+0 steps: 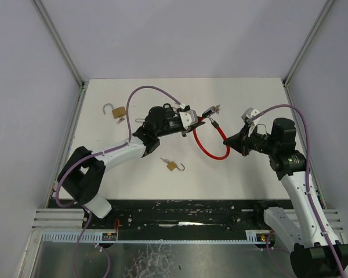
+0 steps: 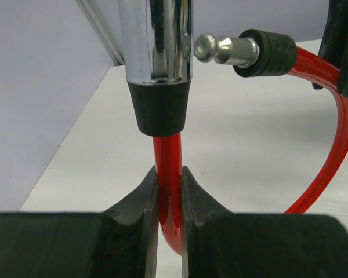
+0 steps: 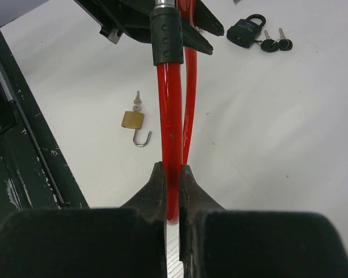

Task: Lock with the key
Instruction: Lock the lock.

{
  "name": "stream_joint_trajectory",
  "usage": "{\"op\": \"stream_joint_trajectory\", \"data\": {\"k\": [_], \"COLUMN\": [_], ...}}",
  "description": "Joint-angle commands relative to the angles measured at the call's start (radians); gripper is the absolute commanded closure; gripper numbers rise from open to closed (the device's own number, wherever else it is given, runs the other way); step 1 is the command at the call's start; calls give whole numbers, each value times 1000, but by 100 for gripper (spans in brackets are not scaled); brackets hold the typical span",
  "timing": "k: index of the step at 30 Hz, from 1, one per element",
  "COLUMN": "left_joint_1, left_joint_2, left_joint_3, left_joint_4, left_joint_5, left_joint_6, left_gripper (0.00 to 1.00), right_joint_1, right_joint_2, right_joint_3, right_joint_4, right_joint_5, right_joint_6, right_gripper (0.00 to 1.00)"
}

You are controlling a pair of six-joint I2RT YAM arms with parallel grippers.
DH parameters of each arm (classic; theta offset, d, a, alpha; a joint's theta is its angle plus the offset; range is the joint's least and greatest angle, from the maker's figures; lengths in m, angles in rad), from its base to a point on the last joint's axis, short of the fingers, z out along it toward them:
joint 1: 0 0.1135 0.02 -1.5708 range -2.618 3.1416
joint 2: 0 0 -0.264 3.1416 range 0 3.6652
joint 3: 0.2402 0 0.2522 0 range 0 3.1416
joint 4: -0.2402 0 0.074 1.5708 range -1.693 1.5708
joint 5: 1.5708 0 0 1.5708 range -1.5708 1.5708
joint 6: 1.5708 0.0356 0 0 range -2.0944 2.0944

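A red cable lock (image 1: 207, 152) hangs in a loop between both grippers above the table. My left gripper (image 2: 169, 174) (image 1: 192, 123) is shut on the red cable just below the chrome lock barrel (image 2: 156, 40). The cable's metal pin end (image 2: 220, 49), with its black collar, sits right beside the barrel's side, not inserted. My right gripper (image 3: 171, 171) (image 1: 231, 141) is shut on the cable (image 3: 169, 104) a short way below that black collar (image 3: 165, 35). A small metal key (image 1: 216, 108) appears to stick out of the barrel's far end.
An open brass padlock (image 1: 117, 111) with keys lies at the far left. A small open brass padlock (image 1: 173, 165) (image 3: 133, 120) with a key lies near the table's middle front. A black padlock (image 3: 246, 30) with two keys (image 3: 276, 43) lies beyond the left arm.
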Motion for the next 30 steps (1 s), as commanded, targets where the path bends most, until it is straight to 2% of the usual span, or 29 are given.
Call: {"op": "stream_joint_trajectory", "data": {"k": [1,12,25,30], "left_joint_1": [-8,0,0,1], "left_joint_2": [8,1,24,29], "left_joint_3": [42,33,77,85], "left_joint_4": [3,22,-78,-77], "left_joint_5": [56,77,135,106], "left_joint_6": [37,21,62,48], "left_gripper": [100,100,100,100], "right_joint_1": [-16,-22,-23,-23], "right_joint_2": [-17,-14,-10,-32], "right_joint_3": [3,-4,-2,-8], "right_joint_4": [74,70,75,70], "right_joint_5": [49,71,75,33], "right_joint_6": [7,3,6,-6], "right_gripper": [100,100,100,100]}}
